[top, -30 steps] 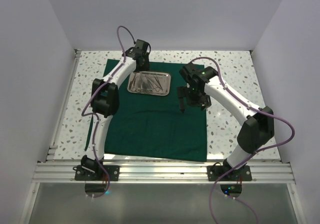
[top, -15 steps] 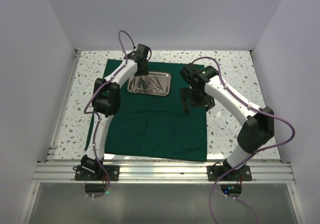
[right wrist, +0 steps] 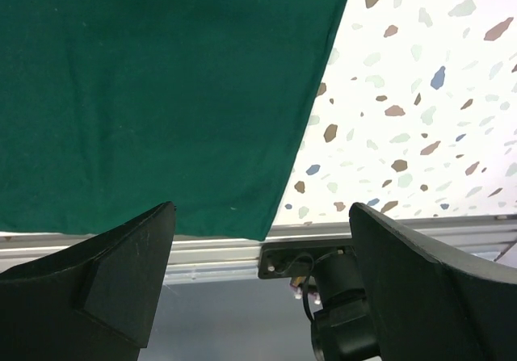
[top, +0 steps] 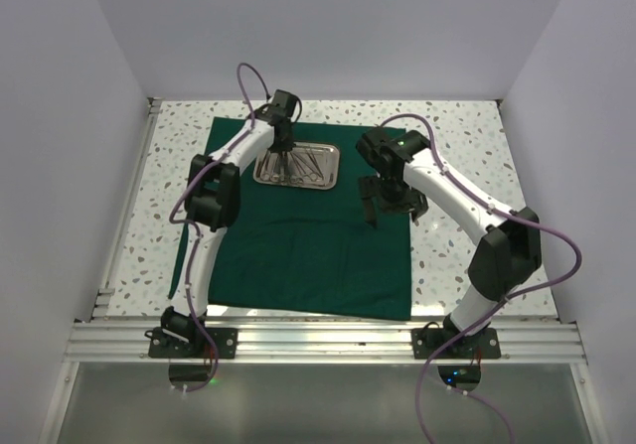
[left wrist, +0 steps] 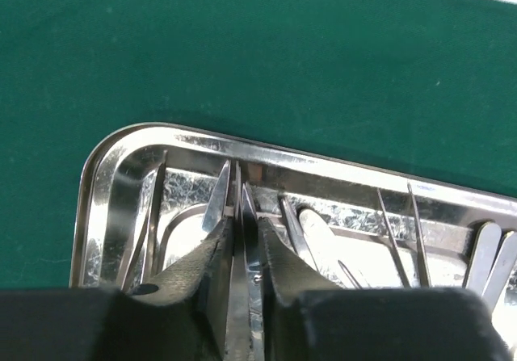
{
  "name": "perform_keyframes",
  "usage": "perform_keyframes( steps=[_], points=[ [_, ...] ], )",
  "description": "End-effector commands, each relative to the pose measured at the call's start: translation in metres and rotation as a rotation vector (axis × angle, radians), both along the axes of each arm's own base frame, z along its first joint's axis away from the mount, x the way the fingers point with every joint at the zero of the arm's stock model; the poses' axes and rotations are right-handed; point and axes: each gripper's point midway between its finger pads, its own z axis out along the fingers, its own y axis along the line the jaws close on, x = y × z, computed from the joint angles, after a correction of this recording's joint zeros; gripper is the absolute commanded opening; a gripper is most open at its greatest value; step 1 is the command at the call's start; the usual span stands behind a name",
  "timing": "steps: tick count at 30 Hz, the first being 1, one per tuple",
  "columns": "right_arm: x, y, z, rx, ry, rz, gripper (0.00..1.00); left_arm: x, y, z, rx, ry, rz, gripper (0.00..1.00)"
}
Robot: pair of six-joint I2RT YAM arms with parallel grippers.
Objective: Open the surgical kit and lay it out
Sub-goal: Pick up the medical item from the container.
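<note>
Cloth: the dark green cloth (top: 298, 255) (left wrist: 283, 54) (right wrist: 145, 78) lies spread open and flat on the white speckled desk (top: 447, 126) (right wrist: 404, 94). Its near edge runs just beside the metal rail (top: 328, 340) (right wrist: 226, 252) at the front.
Tray: a shiny steel tray (top: 328, 181) (left wrist: 105, 183) sits flat on the far part of the cloth, a little left of the middle, with green showing all round it.
Tools: slim silver tools (top: 303, 166) (left wrist: 396, 232) lie side by side inside the tray. The left wrist view shows two thin prongs toward the right and flat handles at the far right edge.
Left gripper: the left gripper (top: 285, 151) (left wrist: 241, 232) reaches down into the left part of the tray. Its black fingers (left wrist: 206, 256) are almost together, clamped on one slim tool (left wrist: 242, 296) that runs up between them toward the tray's rim.
Lift: I cannot tell whether that slim tool is off the tray floor or resting on it.
Right gripper: the right gripper (top: 373, 204) (right wrist: 260, 211) hangs over the right edge of the cloth, near the tray's right end but apart from it. Its fingers (right wrist: 121, 280) stand wide apart with nothing between them. Below them are the cloth's near right corner, bare desk and the rail.
</note>
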Motion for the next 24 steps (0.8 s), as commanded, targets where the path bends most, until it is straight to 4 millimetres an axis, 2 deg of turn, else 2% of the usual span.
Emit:
perform_keyframes(
  steps=[1,3,6,7,9,19,24],
  points=[
    [0.005,-0.003,0.002,-0.023,-0.006,0.015,0.93,0.016,-0.002,0.004,-0.026,-0.046,0.016,0.2],
    [0.006,-0.004,0.002,-0.031,-0.006,0.019,0.93,0.017,-0.001,0.004,-0.029,-0.046,0.019,0.18],
    [0.009,-0.004,0.002,-0.042,-0.006,0.029,0.93,0.018,-0.001,0.003,-0.033,-0.045,0.021,0.07],
    [0.009,-0.004,0.002,-0.042,-0.005,0.031,0.93,0.018,0.0,0.003,-0.034,-0.045,0.025,0.0],
    [0.01,-0.004,0.001,-0.045,-0.001,0.039,0.93,0.02,0.0,0.009,-0.039,-0.053,0.027,0.0],
    [0.016,0.002,-0.008,-0.038,0.013,0.07,0.93,0.032,-0.006,0.092,-0.083,-0.202,-0.015,0.0],
    [0.022,0.005,-0.01,-0.036,0.01,0.096,0.93,0.02,0.002,0.136,-0.067,-0.253,-0.03,0.0]
  ],
)
